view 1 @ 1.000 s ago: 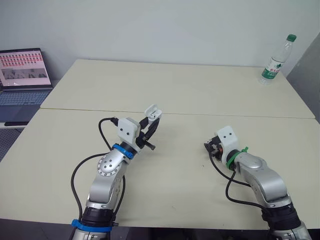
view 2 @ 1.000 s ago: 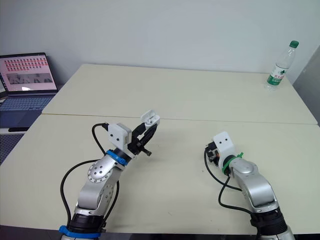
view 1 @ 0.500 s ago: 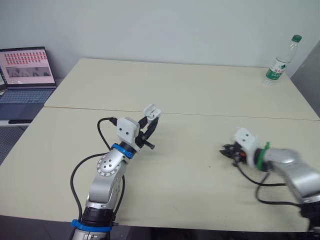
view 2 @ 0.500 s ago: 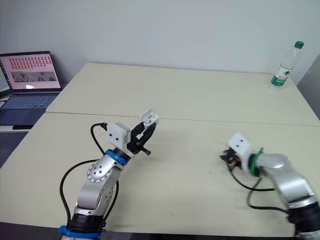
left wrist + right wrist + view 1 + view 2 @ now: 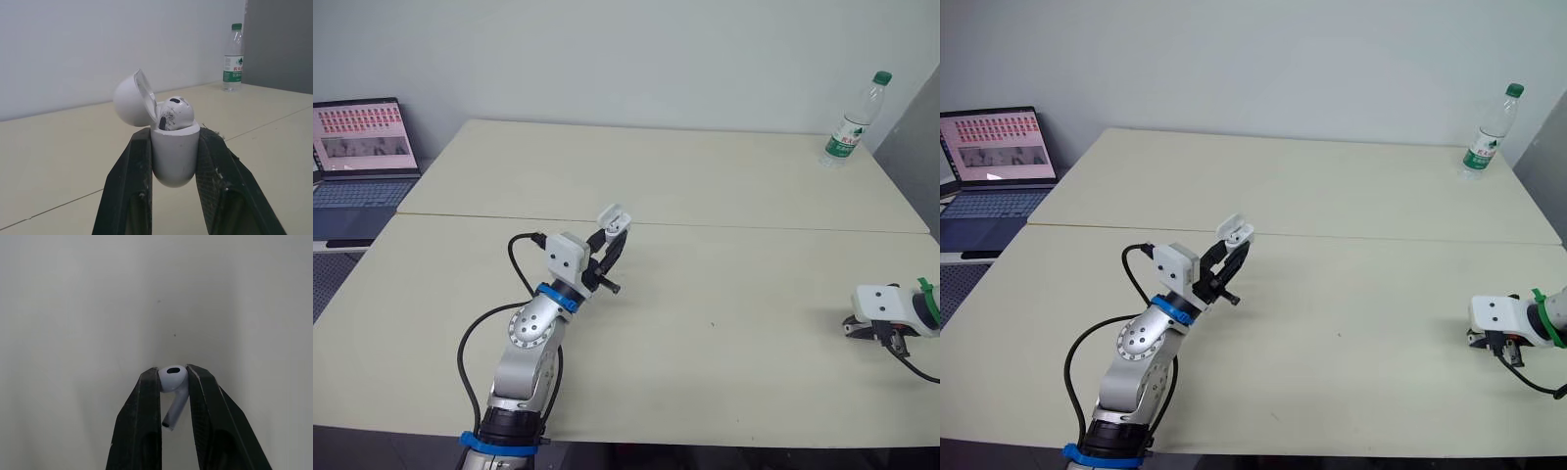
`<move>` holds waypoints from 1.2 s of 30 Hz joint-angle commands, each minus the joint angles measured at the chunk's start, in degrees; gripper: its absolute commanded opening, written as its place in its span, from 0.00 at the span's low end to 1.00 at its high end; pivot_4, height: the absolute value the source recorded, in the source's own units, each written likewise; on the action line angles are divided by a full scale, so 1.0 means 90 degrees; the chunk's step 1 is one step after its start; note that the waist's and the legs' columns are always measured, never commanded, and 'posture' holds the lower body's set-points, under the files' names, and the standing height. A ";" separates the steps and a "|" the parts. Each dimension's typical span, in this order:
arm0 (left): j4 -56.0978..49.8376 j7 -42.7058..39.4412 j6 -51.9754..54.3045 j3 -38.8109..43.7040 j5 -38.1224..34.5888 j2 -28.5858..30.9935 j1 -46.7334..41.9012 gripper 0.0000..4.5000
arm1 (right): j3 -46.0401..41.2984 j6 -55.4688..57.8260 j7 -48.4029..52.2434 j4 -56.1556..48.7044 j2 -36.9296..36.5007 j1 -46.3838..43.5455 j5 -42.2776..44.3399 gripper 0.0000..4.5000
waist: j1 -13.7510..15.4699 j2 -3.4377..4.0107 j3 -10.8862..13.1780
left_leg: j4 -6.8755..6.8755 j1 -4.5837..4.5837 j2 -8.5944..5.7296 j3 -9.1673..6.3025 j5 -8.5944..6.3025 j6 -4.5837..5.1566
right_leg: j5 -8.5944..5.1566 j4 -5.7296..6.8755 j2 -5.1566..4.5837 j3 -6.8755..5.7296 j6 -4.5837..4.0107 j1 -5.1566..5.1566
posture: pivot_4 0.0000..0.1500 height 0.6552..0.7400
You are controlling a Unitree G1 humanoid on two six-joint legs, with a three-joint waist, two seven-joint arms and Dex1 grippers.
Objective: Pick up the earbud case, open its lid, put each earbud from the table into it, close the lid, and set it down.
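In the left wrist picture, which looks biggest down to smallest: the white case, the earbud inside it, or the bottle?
Largest: white open-lidded earbud case.
Then: white earbud and clear green-capped plastic bottle look about alike; the bottle is just far away.

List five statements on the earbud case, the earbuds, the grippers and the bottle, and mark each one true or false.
1. The left gripper is shut on the earbud case. True.
2. The case's lid is closed. False: it is swung open.
3. The case is empty. False: one seated earbud is in it.
4. The right gripper holds the second earbud between its fingers. True.
5. The water bottle lies on its side. False: it stands upright near the table's far right corner.
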 commanded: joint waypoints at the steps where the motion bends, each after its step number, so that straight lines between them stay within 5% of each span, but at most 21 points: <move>1: -0.0333 0.0008 -0.0113 0.0026 0.0012 0.0038 0.0022 0.19 | 0.0095 -0.0105 0.0032 0.0313 0.0052 0.0039 -0.0272 0.32 | 0.0013 -0.0001 0.0000 | 0.0000 0.0006 0.0000 0.0000 0.0000 0.0000 | -0.0002 -0.0003 -0.0002 0.0000 0.0004 0.0009 | 1.00 1.00; 5: -0.0334 0.0010 -0.0082 0.0057 -0.0005 0.0067 -0.0003 0.19 | 0.0087 -0.0127 0.0016 0.0353 0.0073 0.0044 -0.0335 0.63 | 0.0043 -0.0002 -0.0001 | -0.0001 0.0007 0.0000 -0.0009 0.0000 0.0000 | -0.0017 0.0000 -0.0002 -0.0007 0.0026 0.0010 | 1.00 1.00; 17: -0.0300 0.0006 -0.0081 0.0033 -0.0002 0.0049 -0.0045 0.19 | 0.0140 -0.0058 0.0006 0.0363 0.0107 -0.0125 -0.0634 0.63 | 0.0042 -0.0012 -0.0007 | -0.0001 0.0011 0.0000 -0.0012 0.0000 0.0000 | 0.0000 0.0000 -0.0004 -0.0009 -0.0003 0.0015 | 1.00 1.00; 20: -0.0313 0.0021 -0.0077 0.0016 0.0007 0.0032 -0.0038 0.19 | 0.0223 -0.0210 -0.0110 0.0516 0.0132 -0.0268 -0.0843 0.50 | 0.0035 -0.0016 -0.0009 | -0.0002 0.0013 0.0001 -0.0010 0.0000 0.0000 | -0.0001 0.0000 -0.0003 -0.0009 -0.0003 0.0015 | 1.00 1.00; 25: -0.0334 0.0040 -0.0078 0.0012 0.0016 0.0021 -0.0025 0.19 | 0.0332 -0.0366 -0.0186 0.0733 0.0133 -0.0485 -0.1098 0.12 | 0.0028 -0.0028 -0.0014 | 0.0003 0.0017 0.0002 0.0003 0.0000 0.0000 | 0.0005 -0.0002 -0.0007 -0.0003 0.0005 0.0017 | 1.00 1.00; 32: -0.0345 0.0037 -0.0088 -0.0001 0.0018 0.0013 -0.0007 0.19 | 0.0230 -0.0178 0.0069 0.0549 0.0327 -0.0630 -0.0855 0.10 | 0.0020 -0.0029 -0.0014 | 0.0003 0.0019 0.0003 0.0007 0.0001 0.0002 | 0.0006 -0.0003 -0.0010 -0.0002 0.0007 0.0018 | 1.00 1.00; 36: -0.0333 0.0004 -0.0098 -0.0003 0.0000 0.0020 -0.0005 0.19 | -0.0241 0.0807 0.0633 -0.0497 0.0913 -0.0729 0.0497 0.10 | -0.0032 -0.0030 -0.0012 | 0.0001 0.0021 0.0009 0.0004 0.0001 0.0002 | 0.0006 0.0000 -0.0005 -0.0003 0.0005 0.0017 | 1.00 1.00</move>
